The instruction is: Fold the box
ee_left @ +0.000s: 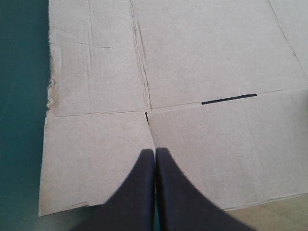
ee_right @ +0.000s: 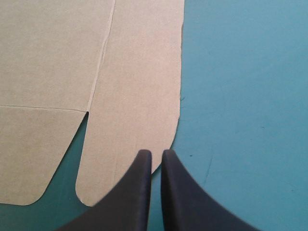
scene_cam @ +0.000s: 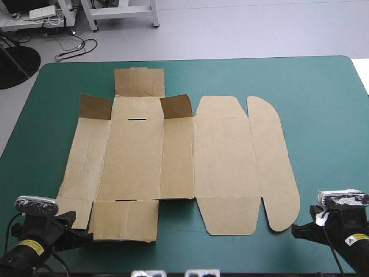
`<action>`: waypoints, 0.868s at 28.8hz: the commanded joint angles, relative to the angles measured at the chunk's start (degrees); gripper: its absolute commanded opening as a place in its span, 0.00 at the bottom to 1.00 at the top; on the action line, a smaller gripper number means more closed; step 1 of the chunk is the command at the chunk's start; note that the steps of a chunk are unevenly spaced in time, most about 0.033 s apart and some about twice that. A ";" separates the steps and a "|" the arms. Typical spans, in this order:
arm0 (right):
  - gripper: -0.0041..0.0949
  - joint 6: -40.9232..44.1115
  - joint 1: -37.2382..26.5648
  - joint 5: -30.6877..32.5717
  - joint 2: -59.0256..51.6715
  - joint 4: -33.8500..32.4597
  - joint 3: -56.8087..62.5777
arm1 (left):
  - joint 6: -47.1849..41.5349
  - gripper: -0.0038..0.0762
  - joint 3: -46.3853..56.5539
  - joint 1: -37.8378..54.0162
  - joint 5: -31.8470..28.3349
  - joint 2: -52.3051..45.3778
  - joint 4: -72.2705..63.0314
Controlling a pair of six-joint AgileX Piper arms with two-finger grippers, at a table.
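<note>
The brown box [scene_cam: 173,161] lies as a cut sheet, spread flat on the teal-green cover, with two small flaps [scene_cam: 176,106] tilted up near its far end. My left gripper [scene_cam: 81,235] sits low at the sheet's near left corner. In the left wrist view it [ee_left: 155,152] is shut, its tips over the near flap just short of a crease and a dark slot [ee_left: 229,99]. My right gripper [scene_cam: 296,229] rests at the near right, beside the rounded lid flap. Its fingers [ee_right: 155,153] are shut, over that flap's rounded corner [ee_right: 130,139], holding nothing.
Bare teal-green cover [scene_cam: 323,127] stretches right of the sheet and along the far edge. Beyond the table's far edge are a grey floor, cables and table legs.
</note>
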 commanded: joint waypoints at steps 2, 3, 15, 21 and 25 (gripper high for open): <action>0.11 -0.52 0.07 -2.93 0.38 1.10 -1.58 | 0.91 0.04 -1.36 -0.49 -3.49 0.77 -0.13; 0.11 -0.52 0.07 -2.93 0.38 1.10 -1.58 | 0.91 0.04 -1.36 -0.49 -3.49 0.77 -0.13; 0.11 -0.52 0.07 -2.93 0.38 1.10 -1.58 | 0.91 0.04 -1.36 -0.49 -2.86 0.77 -0.13; 0.11 -0.52 0.07 -2.93 0.38 1.10 -1.58 | 0.91 0.04 -4.57 -0.49 1.10 1.60 -2.94; 0.11 -0.52 0.07 -2.93 0.38 1.10 -1.58 | 0.91 0.04 -14.02 -0.49 1.38 4.27 -11.06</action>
